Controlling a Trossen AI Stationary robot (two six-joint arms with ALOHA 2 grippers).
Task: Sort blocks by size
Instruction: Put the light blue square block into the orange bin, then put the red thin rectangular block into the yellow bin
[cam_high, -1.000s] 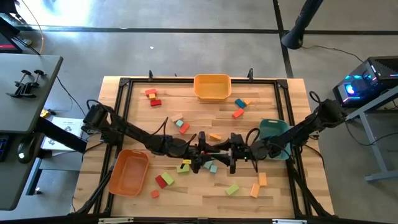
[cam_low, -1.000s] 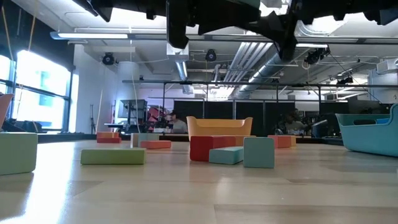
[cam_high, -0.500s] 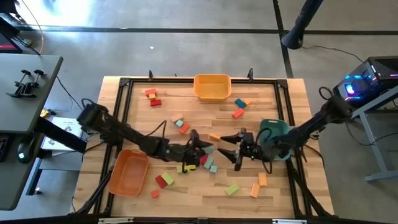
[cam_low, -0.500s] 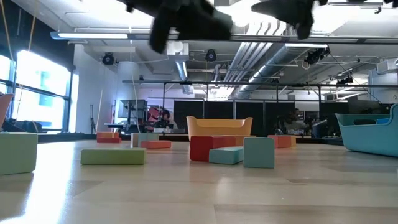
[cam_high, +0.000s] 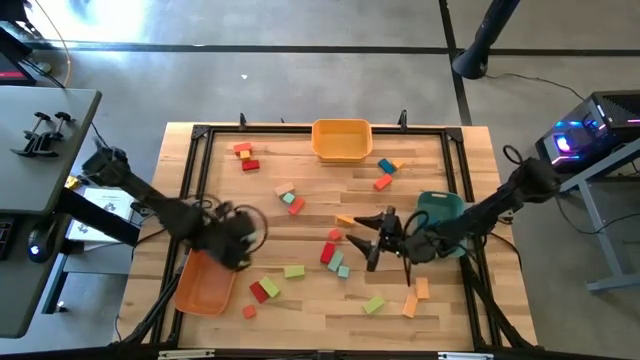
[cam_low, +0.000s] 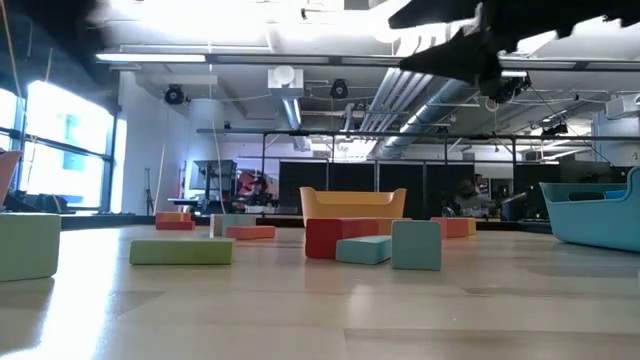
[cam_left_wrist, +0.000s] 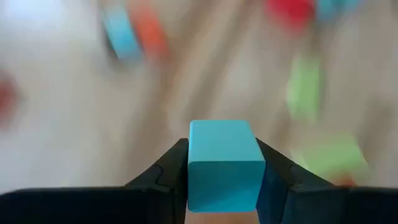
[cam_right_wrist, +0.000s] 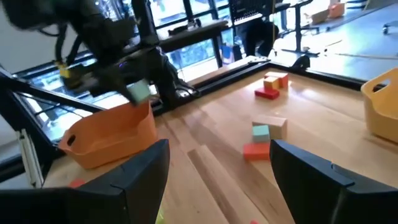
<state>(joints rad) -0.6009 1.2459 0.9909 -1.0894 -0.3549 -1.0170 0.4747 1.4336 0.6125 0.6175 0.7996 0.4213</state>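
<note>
My left gripper (cam_high: 237, 247) hangs over the far right corner of the orange tray (cam_high: 205, 280), shut on a small teal block (cam_left_wrist: 224, 162); the right wrist view shows that same block (cam_right_wrist: 138, 92) above the tray. My right gripper (cam_high: 366, 242) stands open above the table's middle, right of a red block (cam_high: 327, 252) and teal blocks (cam_high: 338, 264), with nothing between its fingers. Other blocks lie scattered on the wooden table: a green bar (cam_high: 294, 270), a red and green pair (cam_high: 263, 290), and orange ones (cam_high: 416, 297). My left gripper pinches the teal block by two opposite sides (cam_left_wrist: 194, 177) between its two fingers (cam_left_wrist: 171, 171). The fingers slant steeply down from above. The block is lifted clear, over the orange tray.
A yellow tray (cam_high: 341, 138) stands at the far edge and a teal tray (cam_high: 440, 212) at the right, under my right arm. More blocks lie at the far left (cam_high: 245, 156) and far right (cam_high: 385, 172). A black frame (cam_high: 200, 135) runs around the table.
My left gripper has swung from the table's middle toward the left edge, sinking a little and rolling as it went, and carried the teal block over the orange tray. The two grippers, close together a second ago, now stand far apart.
</note>
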